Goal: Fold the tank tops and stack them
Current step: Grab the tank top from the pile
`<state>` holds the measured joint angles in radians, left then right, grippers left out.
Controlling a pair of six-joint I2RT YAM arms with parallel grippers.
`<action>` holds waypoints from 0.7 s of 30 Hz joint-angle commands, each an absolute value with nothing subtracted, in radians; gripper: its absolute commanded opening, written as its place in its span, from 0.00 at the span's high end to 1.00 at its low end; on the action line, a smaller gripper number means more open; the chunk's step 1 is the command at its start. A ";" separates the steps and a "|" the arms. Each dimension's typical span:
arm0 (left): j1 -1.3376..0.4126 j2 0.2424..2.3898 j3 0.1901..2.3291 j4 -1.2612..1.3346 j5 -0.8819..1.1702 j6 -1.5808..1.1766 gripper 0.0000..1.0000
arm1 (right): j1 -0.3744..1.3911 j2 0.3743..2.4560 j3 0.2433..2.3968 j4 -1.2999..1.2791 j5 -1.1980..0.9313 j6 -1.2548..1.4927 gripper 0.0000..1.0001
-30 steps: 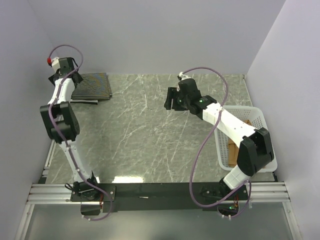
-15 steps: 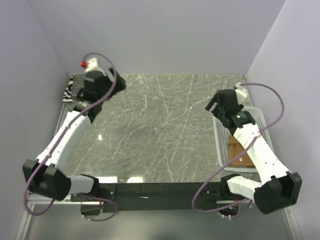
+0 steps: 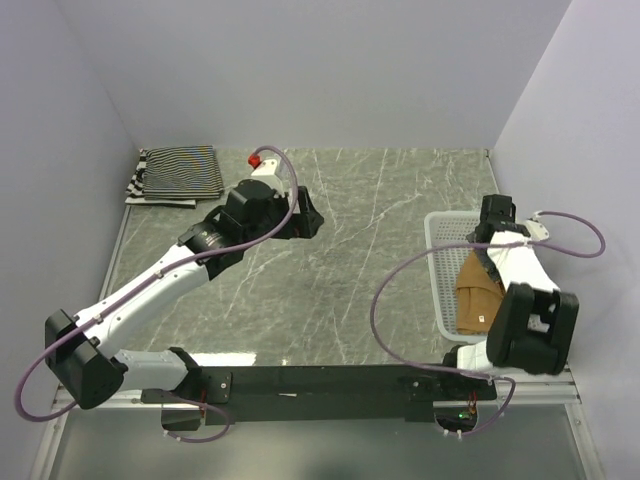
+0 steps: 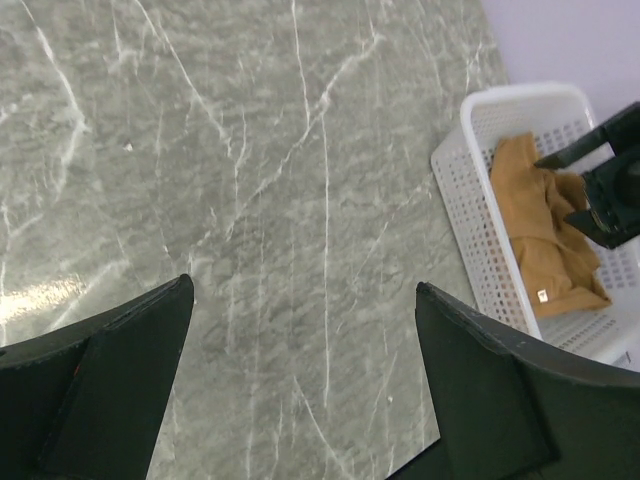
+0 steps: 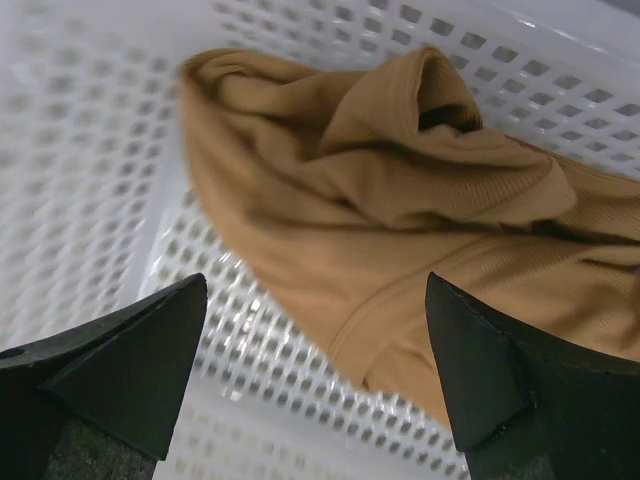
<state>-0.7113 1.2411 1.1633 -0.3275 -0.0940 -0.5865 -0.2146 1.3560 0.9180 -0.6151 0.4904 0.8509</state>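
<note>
A thin-striped tank top point(image 3: 182, 171) lies folded at the back left corner, on top of a wide-striped tank top point(image 3: 136, 183) whose edge shows at its left. The tan-brown tank top point(image 3: 478, 291) point(image 5: 400, 190) point(image 4: 545, 240) lies crumpled in the white basket point(image 3: 438, 268). My left gripper point(image 3: 306, 218) point(image 4: 302, 285) hangs open over bare marble near the table's middle, holding nothing. My right gripper point(image 3: 491, 218) point(image 5: 315, 280) is open just above the tan top inside the basket, its fingers point(image 5: 120, 350) apart from the cloth.
The white lattice basket point(image 4: 470, 190) point(image 5: 100, 180) stands at the table's right edge. The marble table point(image 3: 350, 280) lies between the arms. Purple walls close in the left, back and right sides. The right arm's cable point(image 3: 400, 290) loops over the table.
The left arm has swung from the striped pile at the back left to the table's middle. The right arm has swung right and down over the basket. Both grippers have opened wider.
</note>
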 commanded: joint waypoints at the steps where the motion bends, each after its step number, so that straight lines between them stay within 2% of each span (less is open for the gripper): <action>1: -0.735 1.256 1.175 -0.327 -0.077 -0.558 0.03 | -0.258 1.442 0.933 -0.563 0.505 0.933 0.04; 5: -0.745 1.267 1.181 -0.328 -0.075 -0.552 0.04 | -0.279 1.555 0.948 -0.502 0.479 0.931 0.07; 8: -0.746 1.270 1.177 -0.327 -0.081 -0.549 0.05 | -0.284 1.597 0.942 -0.471 0.471 0.922 0.16; 11: -0.746 1.270 1.175 -0.322 -0.081 -0.548 0.06 | -0.285 1.568 0.916 -0.445 0.463 0.916 0.43; 12: -0.746 1.270 1.177 -0.325 -0.081 -0.546 0.07 | -0.285 1.554 0.913 -0.446 0.459 0.916 0.75; 13: -0.746 1.270 1.181 -0.328 -0.084 -0.545 0.07 | -0.285 1.516 0.919 -0.452 0.459 0.911 0.92; 14: -0.746 1.266 1.184 -0.333 -0.087 -0.543 0.08 | -0.285 1.494 0.923 -0.469 0.457 0.905 1.00; 21: -0.745 1.187 1.163 -0.322 -0.124 -0.552 0.12 | -0.275 1.191 0.972 -0.546 0.410 0.796 1.00</action>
<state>-0.7410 1.2572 1.1610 -0.3420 -0.1028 -0.5617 -0.2794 1.3365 0.9173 -0.5381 0.4278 0.8551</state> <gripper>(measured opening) 0.882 0.096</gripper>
